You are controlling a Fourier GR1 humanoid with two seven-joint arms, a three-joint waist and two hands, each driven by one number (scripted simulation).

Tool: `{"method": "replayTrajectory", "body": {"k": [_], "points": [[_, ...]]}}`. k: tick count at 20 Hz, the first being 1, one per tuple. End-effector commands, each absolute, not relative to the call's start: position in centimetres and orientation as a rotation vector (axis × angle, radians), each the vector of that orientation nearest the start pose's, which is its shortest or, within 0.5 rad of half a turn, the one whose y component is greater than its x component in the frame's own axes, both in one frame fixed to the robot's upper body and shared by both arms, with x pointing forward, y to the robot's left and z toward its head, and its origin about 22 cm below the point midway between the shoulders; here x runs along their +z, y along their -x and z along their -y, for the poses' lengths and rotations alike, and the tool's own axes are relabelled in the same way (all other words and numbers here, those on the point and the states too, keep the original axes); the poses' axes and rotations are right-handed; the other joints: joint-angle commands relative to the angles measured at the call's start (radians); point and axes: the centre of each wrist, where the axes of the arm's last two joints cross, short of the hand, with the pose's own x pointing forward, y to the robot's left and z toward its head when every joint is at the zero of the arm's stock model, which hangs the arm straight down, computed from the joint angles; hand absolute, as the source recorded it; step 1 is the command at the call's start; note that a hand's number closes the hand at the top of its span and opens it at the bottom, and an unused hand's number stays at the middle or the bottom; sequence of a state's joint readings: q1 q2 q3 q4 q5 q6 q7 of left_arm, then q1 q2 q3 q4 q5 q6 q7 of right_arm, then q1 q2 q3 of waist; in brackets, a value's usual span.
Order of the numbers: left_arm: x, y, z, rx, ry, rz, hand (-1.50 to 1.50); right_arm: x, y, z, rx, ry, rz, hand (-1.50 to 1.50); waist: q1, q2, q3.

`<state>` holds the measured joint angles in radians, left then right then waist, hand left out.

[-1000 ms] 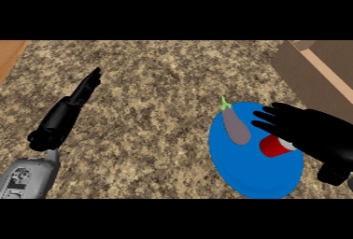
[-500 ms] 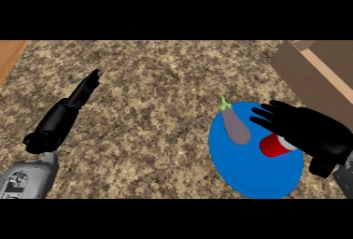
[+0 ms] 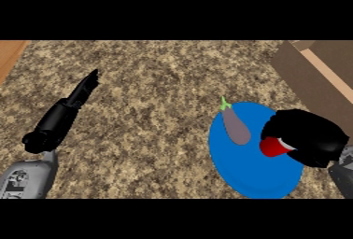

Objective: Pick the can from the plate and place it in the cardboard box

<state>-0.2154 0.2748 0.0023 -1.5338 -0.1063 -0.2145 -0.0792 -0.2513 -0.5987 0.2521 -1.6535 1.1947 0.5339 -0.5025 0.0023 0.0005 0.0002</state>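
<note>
The red can is gripped by the curled right hand on the blue plate; the cardboard box lies just beyond. The left hand is held open, well apart.

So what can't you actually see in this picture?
- Most of the can: the right hand curls over it in the head view; only a red end shows.
- The box: cut off by the right edge, inside hidden.
- Plate: right rim under the hand.
</note>
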Motion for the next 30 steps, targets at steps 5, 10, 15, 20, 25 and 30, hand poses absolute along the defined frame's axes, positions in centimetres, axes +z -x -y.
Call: {"method": "replayTrajectory", "body": {"k": [5,10,15,20,25,30], "points": [[6.2,-29.3,-27.7,-0.538,-0.086,1.749,0.0,7.8,-29.1,26.6,2.112,0.612,1.481,1.5,0.003,0.001,0.0],[5.6,-28.9,-27.3,-0.532,-0.097,1.753,0.0,8.2,-30.0,24.3,1.951,0.659,1.541,1.5,0.001,0.001,0.0],[7.3,-29.6,-25.2,-0.563,-0.048,1.791,0.0,6.3,-34.4,23.5,1.364,0.756,1.288,1.5,0.057,0.027,0.003],[6.6,-29.4,-25.3,-0.566,-0.05,1.778,0.0,10.0,-39.1,17.8,1.191,0.947,1.377,1.5,0.056,0.014,0.0],[7.0,-29.8,-25.0,-0.547,-0.078,1.755,0.0,15.5,-41.9,17.9,1.171,1.137,1.465,1.5,0.022,0.006,0.0],[5.5,-28.6,-25.9,-0.551,-0.085,1.752,0.0,18.8,-42.3,19.7,0.862,1.275,1.474,1.5,0.016,0.002,0.0]]}}
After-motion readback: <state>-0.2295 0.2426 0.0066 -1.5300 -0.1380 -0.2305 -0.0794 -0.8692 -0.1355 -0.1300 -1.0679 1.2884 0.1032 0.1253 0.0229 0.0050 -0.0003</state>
